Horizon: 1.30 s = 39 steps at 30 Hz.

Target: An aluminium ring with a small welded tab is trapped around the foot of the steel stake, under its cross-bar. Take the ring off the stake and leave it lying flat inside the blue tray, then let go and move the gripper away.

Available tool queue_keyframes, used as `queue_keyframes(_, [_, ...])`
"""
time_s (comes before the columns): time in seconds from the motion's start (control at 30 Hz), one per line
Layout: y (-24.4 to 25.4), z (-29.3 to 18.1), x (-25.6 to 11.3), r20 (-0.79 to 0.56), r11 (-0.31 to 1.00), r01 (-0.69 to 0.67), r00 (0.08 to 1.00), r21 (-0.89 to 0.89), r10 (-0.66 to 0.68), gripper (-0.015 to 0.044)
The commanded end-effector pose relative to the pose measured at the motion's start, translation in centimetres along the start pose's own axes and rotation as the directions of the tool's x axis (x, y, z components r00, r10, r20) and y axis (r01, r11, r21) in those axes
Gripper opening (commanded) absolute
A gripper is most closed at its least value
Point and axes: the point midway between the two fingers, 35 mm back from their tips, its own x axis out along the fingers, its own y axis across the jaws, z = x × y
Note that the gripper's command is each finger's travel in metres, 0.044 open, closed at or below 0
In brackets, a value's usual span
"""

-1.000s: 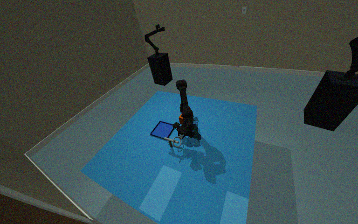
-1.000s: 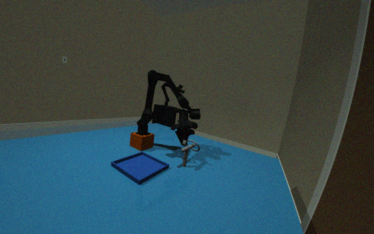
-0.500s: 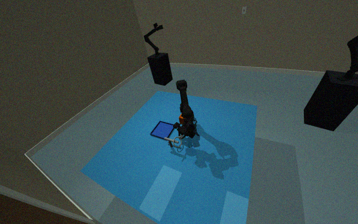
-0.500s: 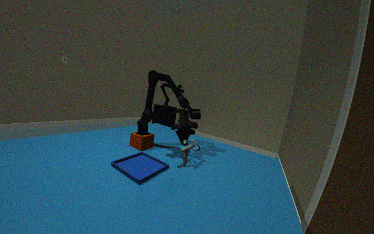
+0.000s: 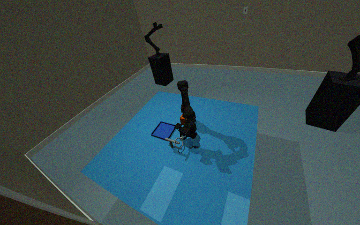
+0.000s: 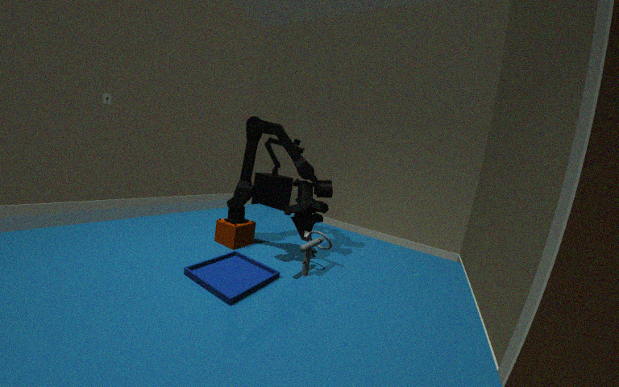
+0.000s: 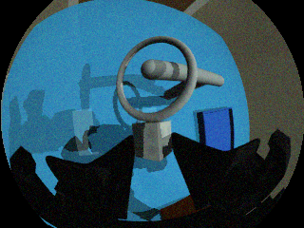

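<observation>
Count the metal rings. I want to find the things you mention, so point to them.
1: the ring (image 5: 178,147) (image 6: 330,243) (image 7: 159,117), near one end of the cross-bar (image 5: 171,140) (image 6: 311,244) (image 7: 209,77), its tab (image 7: 153,140) clamped by the gripper (image 5: 183,137) (image 6: 306,234) (image 7: 152,139). The arm could hide others.

Top looks steeply down from afar, exterior obliquely from lower; both share the tray (image 5: 163,130) (image 6: 231,275).

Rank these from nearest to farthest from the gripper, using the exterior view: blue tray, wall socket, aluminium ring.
1. Aluminium ring: right at the gripper, its tab between the jaws.
2. Blue tray: lower left in that view.
3. Wall socket: far left, up on the wall.
</observation>
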Motion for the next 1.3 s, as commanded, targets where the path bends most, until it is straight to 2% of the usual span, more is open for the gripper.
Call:
queue_keyframes(0.0, [0.3, 0.33, -0.26, 0.01, 1.0, 0.0, 1.0, 0.006, -0.001, 0.0])
queue_keyframes(1.27, [1.19, 0.35, -0.57, 0.01, 1.0, 0.0, 1.0, 0.006, 0.0, 0.0])
